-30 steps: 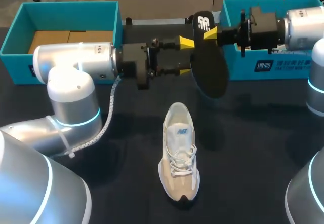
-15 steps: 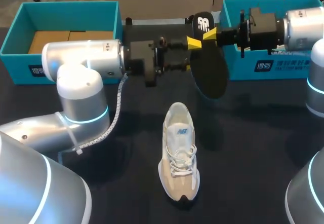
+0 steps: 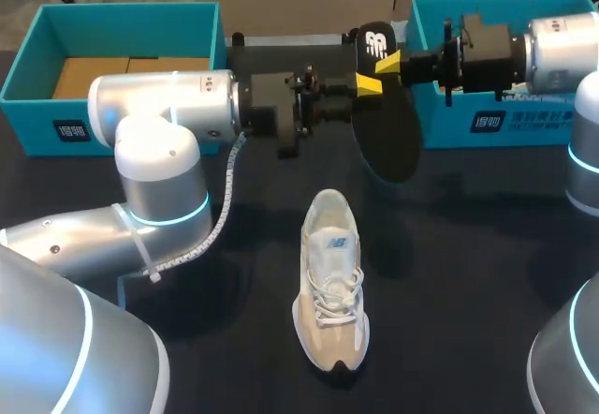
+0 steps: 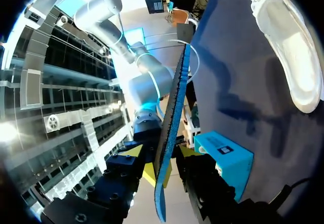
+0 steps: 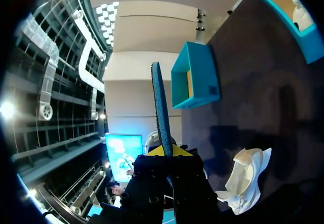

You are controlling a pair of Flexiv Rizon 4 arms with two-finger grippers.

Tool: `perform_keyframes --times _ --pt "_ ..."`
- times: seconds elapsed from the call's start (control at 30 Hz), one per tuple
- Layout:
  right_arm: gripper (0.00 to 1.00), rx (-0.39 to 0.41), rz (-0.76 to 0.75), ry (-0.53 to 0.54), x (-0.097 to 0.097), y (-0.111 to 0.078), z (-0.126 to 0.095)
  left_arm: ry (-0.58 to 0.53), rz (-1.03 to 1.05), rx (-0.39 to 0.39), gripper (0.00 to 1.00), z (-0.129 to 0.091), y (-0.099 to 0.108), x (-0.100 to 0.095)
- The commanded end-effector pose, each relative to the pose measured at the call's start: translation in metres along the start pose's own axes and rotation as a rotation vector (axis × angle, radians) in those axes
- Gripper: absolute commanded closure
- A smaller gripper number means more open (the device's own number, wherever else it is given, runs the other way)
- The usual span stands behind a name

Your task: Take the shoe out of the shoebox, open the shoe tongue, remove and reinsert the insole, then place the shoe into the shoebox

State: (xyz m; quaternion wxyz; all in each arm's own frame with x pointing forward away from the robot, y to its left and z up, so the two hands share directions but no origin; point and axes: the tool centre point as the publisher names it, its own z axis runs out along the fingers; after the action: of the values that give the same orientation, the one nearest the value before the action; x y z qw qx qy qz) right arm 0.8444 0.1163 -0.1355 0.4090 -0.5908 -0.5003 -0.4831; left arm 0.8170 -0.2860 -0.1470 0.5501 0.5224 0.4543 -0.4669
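**Insole mid-air, handover pending**

Insole (image 3: 386, 124) hangs far-centre above the table, top end clamped by R gripper (image 3: 386, 61). L gripper (image 4: 168, 162) straddles it, fingers apart, no grip yet. Risk: if R lets go before L clamps, insole drops by shoe (image 3: 330, 278).

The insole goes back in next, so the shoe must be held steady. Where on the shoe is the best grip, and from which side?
The shoe stands upright on its sole, toe toward the robot. Pinch its heel collar from above at the far end: probably best, since it is a thin open rim clear of the laces.
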Motion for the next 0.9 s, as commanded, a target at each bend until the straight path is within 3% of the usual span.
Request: perform_keyframes --times 0.03,0.23,0.27,0.37,0.47,0.83,0.87,0.9 --pt "1.00 -0.001 0.000 -0.001 0.0001 0.0002 0.0015 0.001 0.005 0.002 0.62 0.0025 0.0013 0.0005" --pt "1.00 -0.001 0.000 -0.001 0.0001 0.0002 0.0015 0.006 0.010 -0.004 0.73 0.0030 0.0024 0.0015" --pt "1.00 -0.001 0.000 -0.001 0.0001 0.0002 0.0015 0.007 0.011 -0.005 0.80 0.0036 0.0027 0.0017" --pt "1.00 -0.001 0.000 -0.001 0.0001 0.0002 0.0015 0.008 0.013 -0.005 0.86 0.0048 0.0031 0.0017" --pt "1.00 -0.001 0.000 -0.001 0.0001 0.0002 0.0015 0.009 0.016 -0.004 1.00 0.0058 0.0033 0.0017" --pt "1.00 -0.001 0.000 -0.001 0.0001 0.0002 0.0015 0.000 0.026 0.003 1.00 0.0067 0.0019 -0.0043" --pt "0.87 0.001 -0.003 0.003 0.0007 0.0004 0.0017 0.000 0.029 0.003 1.00 0.0066 0.0017 -0.0050" --pt "0.44 0.000 -0.004 0.004 0.0010 0.0004 0.0018 0.001 0.031 0.003 1.00 0.0065 0.0015 -0.0056"
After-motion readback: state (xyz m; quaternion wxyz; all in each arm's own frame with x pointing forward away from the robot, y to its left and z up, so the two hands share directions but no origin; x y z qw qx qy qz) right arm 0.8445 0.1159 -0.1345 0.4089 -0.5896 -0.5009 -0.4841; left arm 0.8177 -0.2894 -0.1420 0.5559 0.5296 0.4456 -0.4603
